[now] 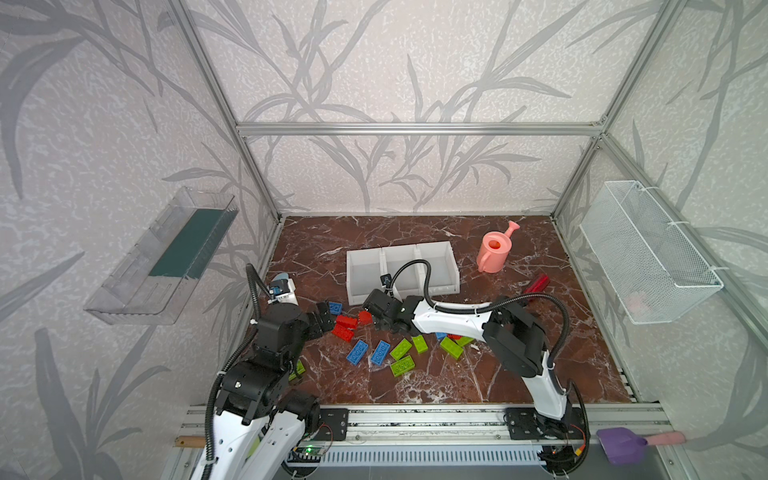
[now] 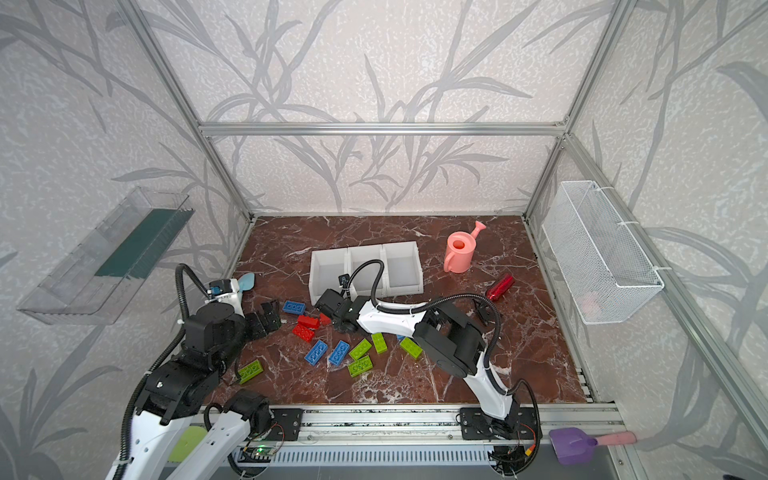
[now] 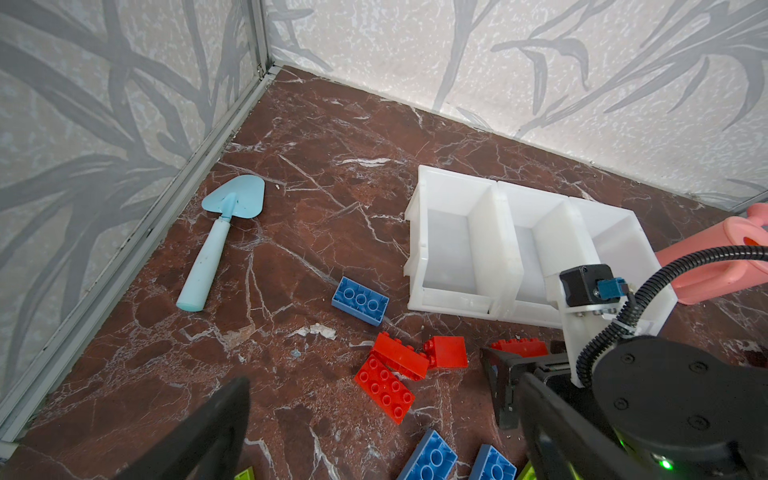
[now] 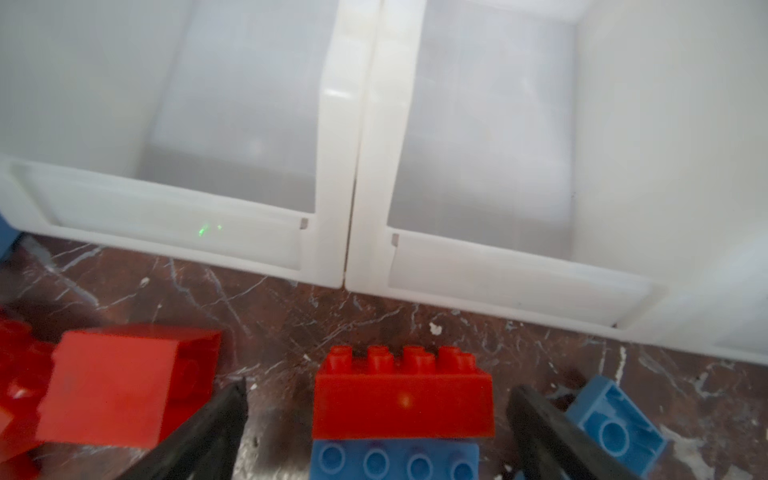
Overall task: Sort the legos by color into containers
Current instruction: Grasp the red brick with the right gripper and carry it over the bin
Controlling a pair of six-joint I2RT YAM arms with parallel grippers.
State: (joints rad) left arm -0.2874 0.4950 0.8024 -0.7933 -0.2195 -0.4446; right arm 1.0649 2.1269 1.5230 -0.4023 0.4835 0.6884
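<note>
The right pincer (image 4: 378, 386) is held open, low over the worktop (image 1: 478, 382) just in front of the containers (image 1: 361, 274), about where the left and middle bins are joined. Its jaws are set either side of a red lego (image 4: 403, 399), with gaps visible on both sides, so nothing is gripped. A blue lego (image 4: 395, 459) is pressed against that red one on the side away from the containers; stacked or merely abutting cannot be told. The left pincer (image 2: 266, 316) is also spread open with nothing held, front-left of the containers. Three more red legos (image 1: 343, 332) are clumped between the two pincers. A lone blue brick (image 3: 360, 300) is found just off the containers' front-left corner. A few blue bricks (image 1: 357, 352) and several green legos (image 1: 401, 349) are scattered farther out in front of the containers, some partly hidden under the right arm. One green brick (image 2: 249, 371) is seen farthest out, front-left. Every lego in view is located on the worktop, outside the containers. A pink watering can (image 1: 492, 251) is placed right of the containers, a light-blue shovel (image 3: 216, 245) to their left.
</note>
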